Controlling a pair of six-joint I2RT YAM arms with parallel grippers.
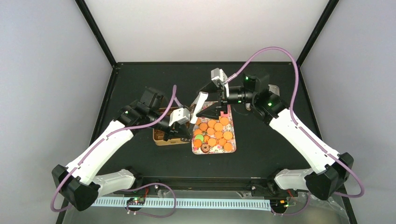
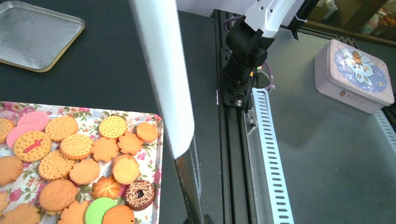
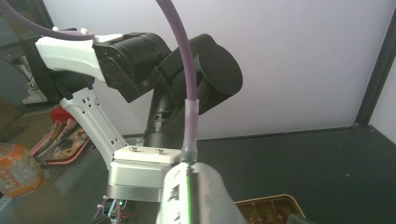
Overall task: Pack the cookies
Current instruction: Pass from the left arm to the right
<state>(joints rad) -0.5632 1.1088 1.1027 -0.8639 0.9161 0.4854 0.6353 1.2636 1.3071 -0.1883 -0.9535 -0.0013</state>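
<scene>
L fingers betw. tin & cookies

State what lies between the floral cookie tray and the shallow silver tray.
Only bare black tabletop separates floral tray from silver tray; the left wrist view shows it.

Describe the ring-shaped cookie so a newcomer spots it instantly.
Find the floral rectangular tray on the black table. Near its edge facing the arm bases, beside a green round cookie, lies the dark brown ring cookie: the only one with a hole and sprinkles.
</scene>
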